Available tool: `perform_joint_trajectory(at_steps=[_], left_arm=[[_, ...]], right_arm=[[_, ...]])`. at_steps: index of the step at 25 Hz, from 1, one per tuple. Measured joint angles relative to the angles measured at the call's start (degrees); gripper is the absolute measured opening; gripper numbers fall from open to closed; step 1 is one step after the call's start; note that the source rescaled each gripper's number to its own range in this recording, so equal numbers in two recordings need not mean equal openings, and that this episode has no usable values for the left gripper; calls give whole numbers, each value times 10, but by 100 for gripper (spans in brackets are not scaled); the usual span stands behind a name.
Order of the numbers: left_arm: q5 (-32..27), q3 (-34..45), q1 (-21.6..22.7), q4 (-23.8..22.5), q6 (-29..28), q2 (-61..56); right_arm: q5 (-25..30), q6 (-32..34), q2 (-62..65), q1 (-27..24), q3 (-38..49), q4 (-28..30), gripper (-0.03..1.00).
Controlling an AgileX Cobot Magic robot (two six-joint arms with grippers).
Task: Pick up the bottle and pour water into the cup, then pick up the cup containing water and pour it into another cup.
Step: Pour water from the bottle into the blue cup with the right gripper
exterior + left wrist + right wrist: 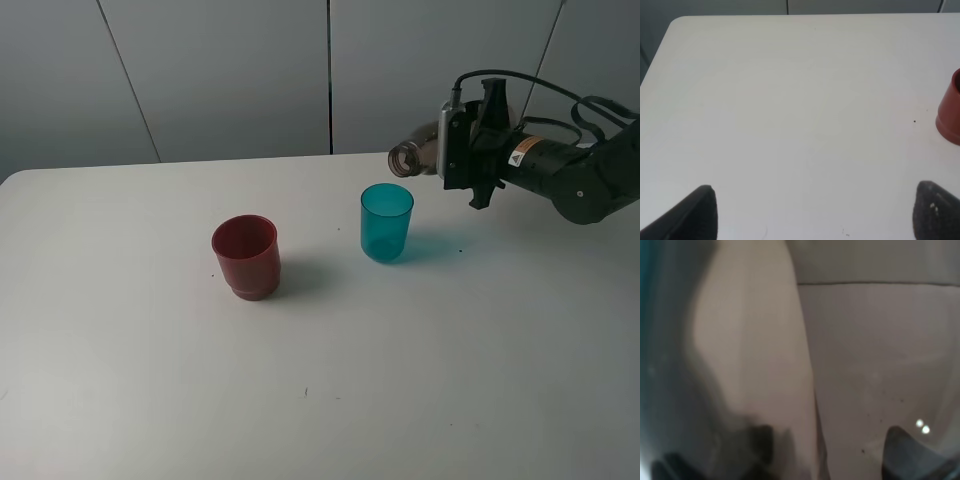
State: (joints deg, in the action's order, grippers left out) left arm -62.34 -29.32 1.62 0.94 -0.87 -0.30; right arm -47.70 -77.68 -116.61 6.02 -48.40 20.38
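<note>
My right gripper [456,150] is shut on the smoky grey-brown bottle [412,157] and holds it lying almost level in the air. The bottle's open mouth points left, just above and a little behind the rim of the teal cup [386,222]. The teal cup stands upright on the table. The dark red cup [246,256] stands upright to its left. In the right wrist view the blurred bottle [750,340] fills the space between the dark fingertips [905,452]. My left gripper [815,215] is open and empty over bare table, with the red cup [951,115] at that view's edge.
The white table [320,400] ends at a grey panelled wall [230,70] behind. The right arm and its cables [580,170] hang over the table's back right. The left arm is out of the exterior high view.
</note>
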Motion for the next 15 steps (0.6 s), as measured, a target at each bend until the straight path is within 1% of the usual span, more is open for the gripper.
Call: perform_joint_trajectory(at_steps=[15], left_arm=[[0, 0, 0, 0, 0, 0]], right_arm=[[0, -39, 0, 0, 0, 0, 0]])
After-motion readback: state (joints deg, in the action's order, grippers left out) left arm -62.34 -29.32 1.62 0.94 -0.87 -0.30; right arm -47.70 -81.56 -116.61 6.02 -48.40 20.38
